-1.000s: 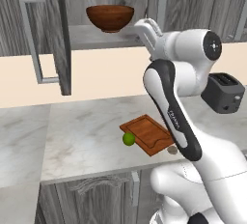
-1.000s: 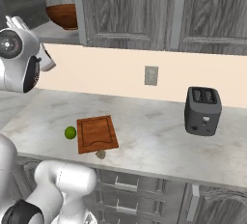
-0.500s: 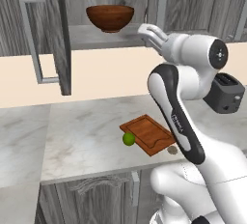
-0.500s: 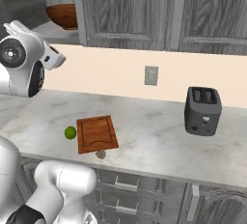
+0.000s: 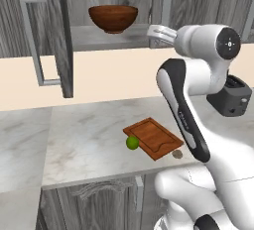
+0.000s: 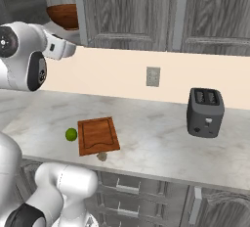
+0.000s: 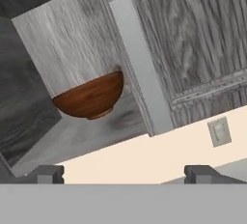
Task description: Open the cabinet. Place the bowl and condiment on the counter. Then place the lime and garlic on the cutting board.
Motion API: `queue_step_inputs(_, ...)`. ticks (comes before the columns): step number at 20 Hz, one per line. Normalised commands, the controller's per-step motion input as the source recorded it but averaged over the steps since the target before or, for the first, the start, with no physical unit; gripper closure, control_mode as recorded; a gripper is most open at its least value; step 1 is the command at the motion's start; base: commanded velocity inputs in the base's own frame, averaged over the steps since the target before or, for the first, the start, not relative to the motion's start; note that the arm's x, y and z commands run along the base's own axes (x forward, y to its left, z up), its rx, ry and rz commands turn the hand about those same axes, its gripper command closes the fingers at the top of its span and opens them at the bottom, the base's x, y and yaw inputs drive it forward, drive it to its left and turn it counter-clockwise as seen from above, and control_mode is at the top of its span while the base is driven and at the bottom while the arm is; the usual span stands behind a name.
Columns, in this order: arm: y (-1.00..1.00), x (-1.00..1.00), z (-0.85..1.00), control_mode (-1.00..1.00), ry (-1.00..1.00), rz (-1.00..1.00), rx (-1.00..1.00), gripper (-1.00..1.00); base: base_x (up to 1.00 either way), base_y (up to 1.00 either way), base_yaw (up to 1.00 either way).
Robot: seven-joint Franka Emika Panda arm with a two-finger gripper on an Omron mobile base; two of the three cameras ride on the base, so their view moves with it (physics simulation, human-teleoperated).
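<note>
At the desk's [image 5: 89, 140] front edge the garlic [image 5: 177, 153] lies just off the board's [image 5: 153, 138] near corner; it is small and hard to make out. The lime [image 5: 132, 143] sits beside the board's left edge, seeming to touch it. The board lies flat, its long axis running diagonally from the front edge toward the wall, and nothing lies on it. To the right stands a toaster [image 6: 205, 112], partly hidden by the arm in the left base view.

Above, the gripper [image 5: 158, 32] is raised to shelf height just right of the open cabinet [image 5: 99, 35], pointing toward it. The hand view shows the two tips far apart, so the jaws stand wide open with nothing between them.

On the cabinet's shelf the bowl [image 5: 113, 18] sits upright, mouth up; its contents cannot be seen. The open left door [image 5: 52, 35] swings out toward the camera. The closed door's handle [image 7: 140, 63] cuts off the bowl's edge in the right base view.
</note>
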Motion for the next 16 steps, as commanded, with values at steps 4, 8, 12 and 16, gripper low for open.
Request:
queue_step_inputs(4,-0.35,0.0,0.0,-1.0,0.0,0.0,-0.19,-1.0,0.0,0.0,0.0)
queue_step_inputs(8,-0.22,0.05,0.0,-1.0,0.0,0.0,-0.17,-1.0,0.0,0.0,0.0)
queue_step_inputs(12,-0.04,0.18,0.0,-1.0,0.03,0.0,-0.15,-1.0,0.0,0.0,0.0)
queue_step_inputs(16,0.0,0.27,0.0,-1.0,0.07,0.0,-0.12,-1.0,0.0,0.0,0.0)
